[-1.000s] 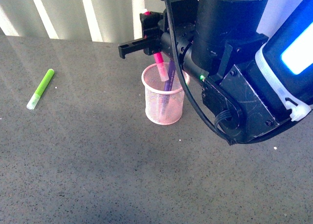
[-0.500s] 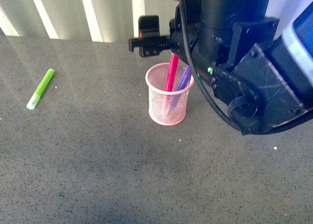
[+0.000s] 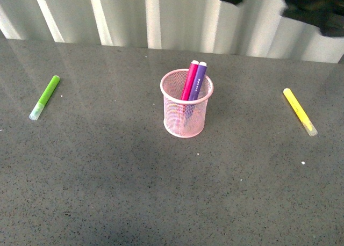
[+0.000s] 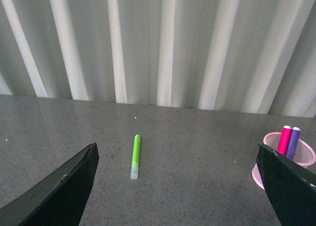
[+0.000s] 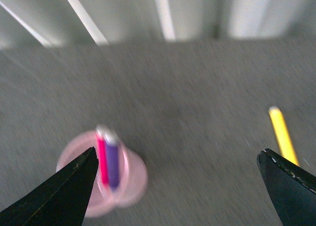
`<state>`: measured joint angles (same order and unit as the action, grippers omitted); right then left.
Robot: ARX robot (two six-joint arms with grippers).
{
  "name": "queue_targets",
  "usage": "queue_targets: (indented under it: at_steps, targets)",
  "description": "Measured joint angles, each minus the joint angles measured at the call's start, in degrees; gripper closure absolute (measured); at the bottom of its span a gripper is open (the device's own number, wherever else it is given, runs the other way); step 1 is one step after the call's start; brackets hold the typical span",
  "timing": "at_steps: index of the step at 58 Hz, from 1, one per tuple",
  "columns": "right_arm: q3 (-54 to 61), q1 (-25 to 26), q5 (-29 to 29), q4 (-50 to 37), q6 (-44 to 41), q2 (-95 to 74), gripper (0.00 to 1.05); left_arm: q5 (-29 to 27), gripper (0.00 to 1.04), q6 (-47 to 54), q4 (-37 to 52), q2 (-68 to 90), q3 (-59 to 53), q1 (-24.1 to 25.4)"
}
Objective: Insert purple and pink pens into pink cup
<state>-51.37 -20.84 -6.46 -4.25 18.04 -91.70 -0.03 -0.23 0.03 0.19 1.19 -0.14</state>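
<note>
The pink cup (image 3: 186,110) stands upright in the middle of the grey table. The pink pen (image 3: 190,81) and the purple pen (image 3: 199,80) lean side by side inside it, ends sticking out above the rim. In the left wrist view the pink cup (image 4: 269,159) with both pens shows at the far right, partly behind a finger. My left gripper (image 4: 177,186) is open and holds nothing. My right gripper (image 5: 177,186) is open and high above the table, with the blurred pink cup (image 5: 126,179) beside one finger. In the front view only dark arm parts show at the top edge.
A lime-green marker (image 3: 45,97) lies on the table at the left, also the lime-green marker (image 4: 135,156) in the left wrist view. A yellow marker (image 3: 299,111) lies at the right, seen as the yellow marker (image 5: 282,135) from the right wrist. A ribbed white wall (image 3: 123,15) runs behind the table.
The right arm has lifted up and away from the cup, out of the front view except its edge. Both pens now stand free in the cup. The yellow marker is uncovered.
</note>
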Motion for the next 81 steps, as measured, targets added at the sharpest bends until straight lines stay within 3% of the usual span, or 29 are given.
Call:
queue_targets:
  at_steps: [13, 18, 20, 24, 30, 52, 59, 63, 65, 81]
  targets:
    - [17.5, 3.0, 6.9, 2.6, -7.8, 30.6, 0.07, 0.0, 0.07, 0.0, 0.0, 0.0, 0.0, 0.0]
    - [18.9, 3.9, 6.8, 3.0, -8.6, 36.9, 0.07, 0.0, 0.07, 0.0, 0.0, 0.0, 0.0, 0.0]
    - [19.7, 3.6, 4.3, 0.4, -9.6, 37.8, 0.09, 0.0, 0.07, 0.0, 0.0, 0.0, 0.0, 0.0]
    - [25.7, 3.3, -5.8, -14.9, -13.6, 39.5, 0.21, 0.1, 0.07, 0.0, 0.0, 0.0, 0.0, 0.0]
    - [33.5, 5.6, -8.3, -26.3, -16.1, 41.2, 0.39, -0.1, 0.07, 0.0, 0.0, 0.0, 0.0, 0.0]
    - [43.2, 12.6, -1.2, -26.1, -17.9, 52.7, 1.02, 0.0, 0.07, 0.0, 0.0, 0.0, 0.0, 0.0]
    - [45.9, 14.9, 0.6, -23.8, -18.0, 57.6, 1.01, 0.0, 0.07, 0.0, 0.0, 0.0, 0.0, 0.0]
    - [47.0, 19.2, 6.1, -22.0, -18.0, 60.5, 1.01, 0.0, 0.07, 0.0, 0.0, 0.0, 0.0, 0.0]
    - [47.3, 20.2, 6.1, -21.3, -18.0, 61.8, 1.01, 0.0, 0.07, 0.0, 0.0, 0.0, 0.0, 0.0]
    - [49.3, 20.7, 6.4, -16.4, -18.0, 68.8, 1.01, 0.0, 0.07, 0.0, 0.0, 0.0, 0.0, 0.0]
